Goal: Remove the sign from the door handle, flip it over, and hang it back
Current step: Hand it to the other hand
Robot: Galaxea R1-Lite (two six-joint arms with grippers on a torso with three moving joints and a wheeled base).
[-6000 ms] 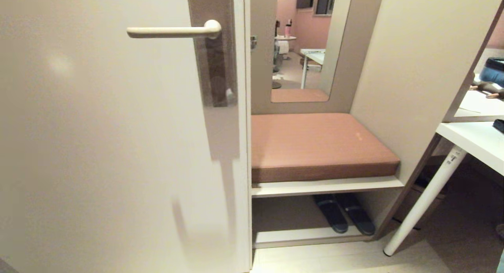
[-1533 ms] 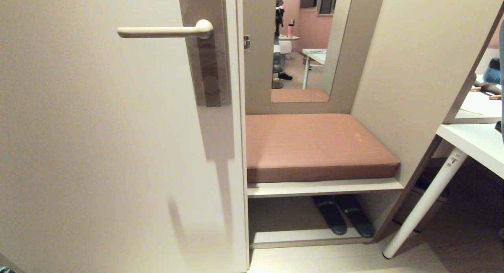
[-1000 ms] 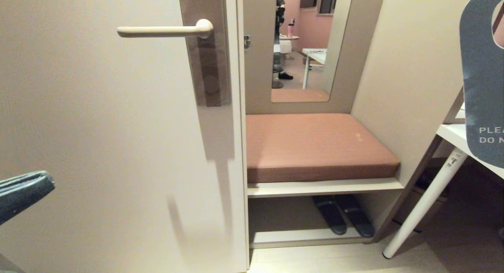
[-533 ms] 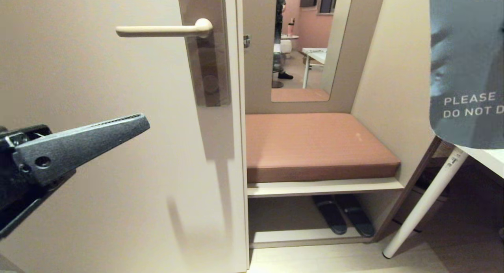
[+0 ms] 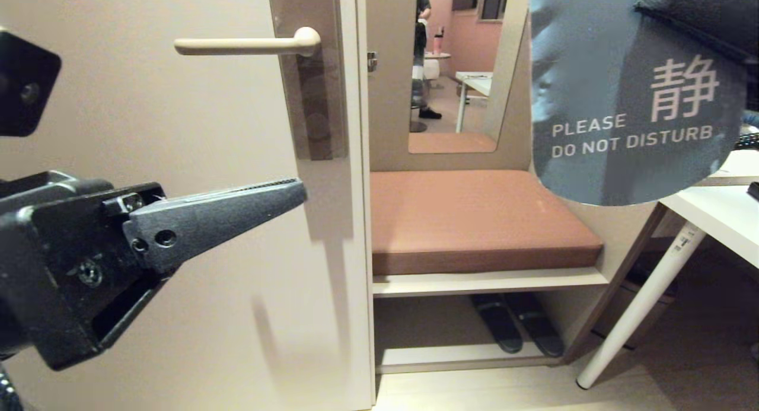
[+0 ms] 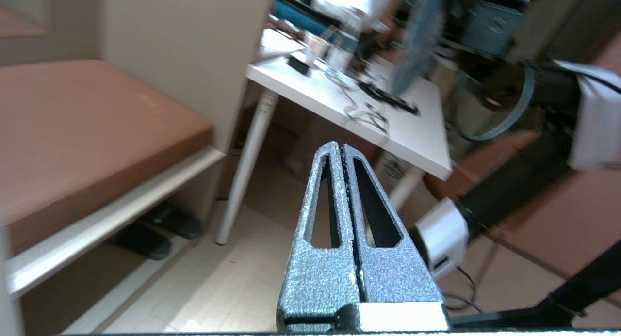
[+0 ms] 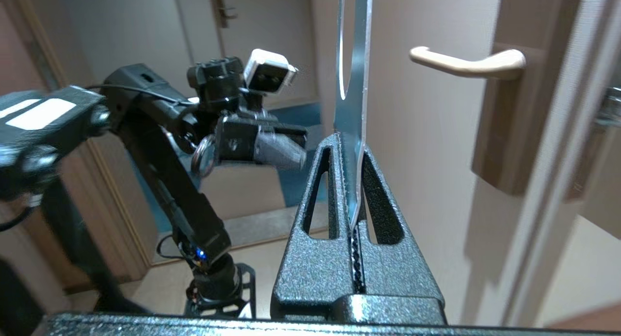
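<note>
The sign [image 5: 622,102] hangs at the upper right of the head view, its blue-grey "PLEASE DO NOT DISTURB" face towards the camera. My right gripper [image 5: 652,5] is shut on its upper part. The right wrist view shows the sign [image 7: 351,59] edge-on, pinched between the right gripper's [image 7: 348,147] fingers. The door handle [image 5: 249,43] is bare, a cream lever on a brown backplate [image 5: 314,102], well left of the sign; it shows as door handle [image 7: 461,64] beyond the card. My left gripper [image 5: 299,191] is shut on nothing, level in front of the door below the handle, its tips [image 6: 338,149] pressed together.
Right of the door stand a padded bench [image 5: 474,221], a mirror [image 5: 456,73] that reflects a standing person, and dark slippers [image 5: 516,328] on the low shelf. A white desk [image 5: 711,215] with a slanted leg is at the far right.
Both arms have come up into the head view. The sign has moved left with its text now fully showing. The left gripper has moved right, across the door.
</note>
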